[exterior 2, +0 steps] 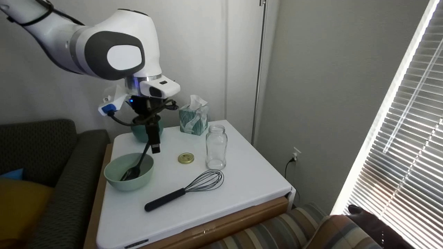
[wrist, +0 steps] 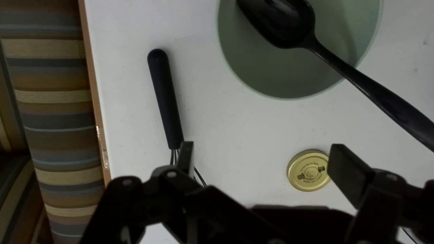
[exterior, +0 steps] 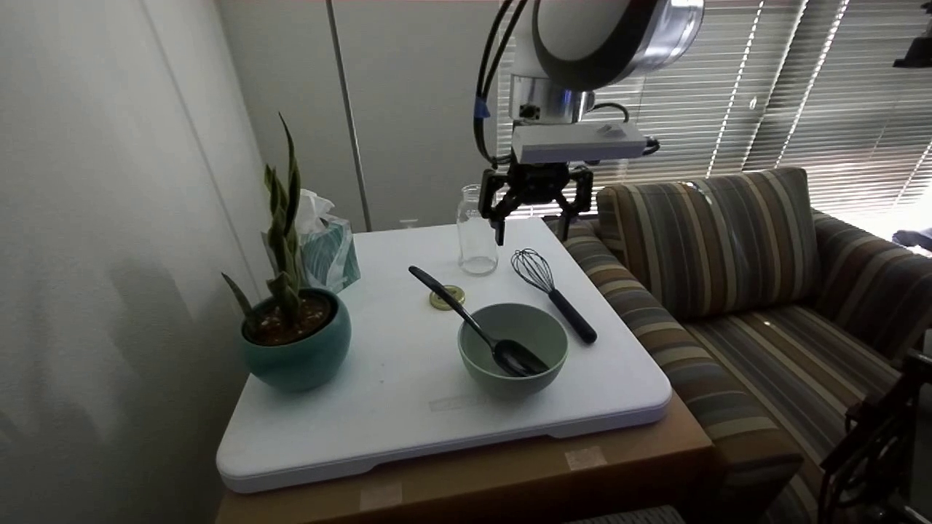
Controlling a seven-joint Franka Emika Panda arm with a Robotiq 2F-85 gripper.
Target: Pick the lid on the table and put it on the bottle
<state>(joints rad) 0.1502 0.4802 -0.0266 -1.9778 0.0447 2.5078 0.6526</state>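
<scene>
The lid is a flat gold disc lying on the white table in both exterior views; the spoon handle partly covers it in one of them. In the wrist view the lid shows between the fingers, near the right finger, which hides its edge. The bottle, a clear open glass jar, stands upright in both exterior views; it is out of the wrist view. My gripper is wide open and empty, raised above the table. It also shows in the wrist view and side-on in an exterior view.
A grey-green bowl holds a black spoon whose handle sticks out over the rim. A whisk lies beside it. A teal plant pot and a tissue box stand near the wall. A striped armchair adjoins the table.
</scene>
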